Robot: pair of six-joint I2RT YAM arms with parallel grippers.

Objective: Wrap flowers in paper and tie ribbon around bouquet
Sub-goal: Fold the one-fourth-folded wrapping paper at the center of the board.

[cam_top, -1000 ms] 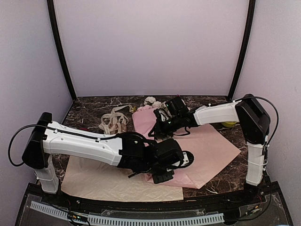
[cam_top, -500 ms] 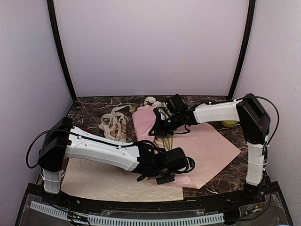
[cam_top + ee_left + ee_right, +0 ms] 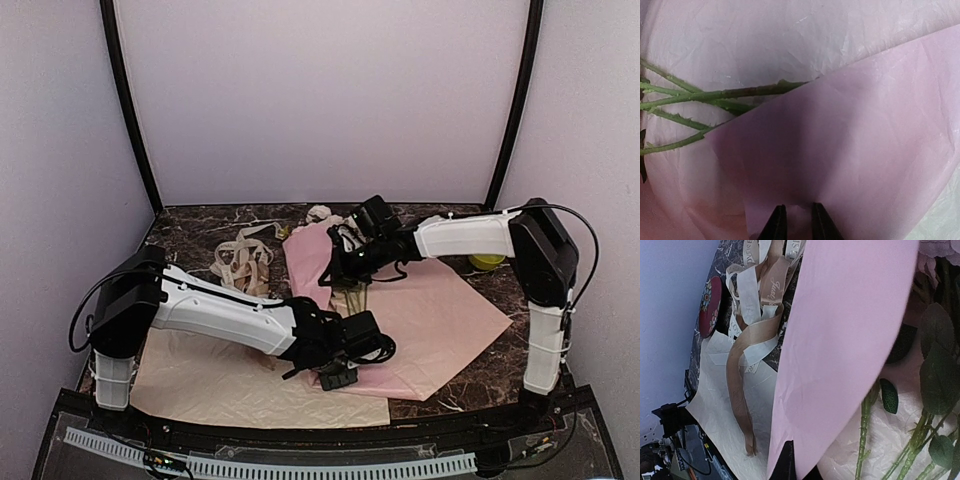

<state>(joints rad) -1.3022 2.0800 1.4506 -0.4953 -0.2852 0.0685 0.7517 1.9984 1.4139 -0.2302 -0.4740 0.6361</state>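
1. Pink paper [image 3: 855,150], thin and likely tear-prone, is lying with its near edge under the narrowly open left gripper [image 3: 797,207].
2. Light, springy flowers [image 3: 715,94] are lying mid-sheet.
3. Farther off, the right gripper [image 3: 336,268] is clamping the paper's edge, probably the safest hold.

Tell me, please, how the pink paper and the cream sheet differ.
Colour: the pink paper is pink, the cream sheet pale beige. Pose: the pink paper has a flap pinched by the right pincer and folded over the flower stems; the cream sheet lies flat. Place: the pink paper is mid-table, the cream sheet near left. Both are large, thin and crinkled.
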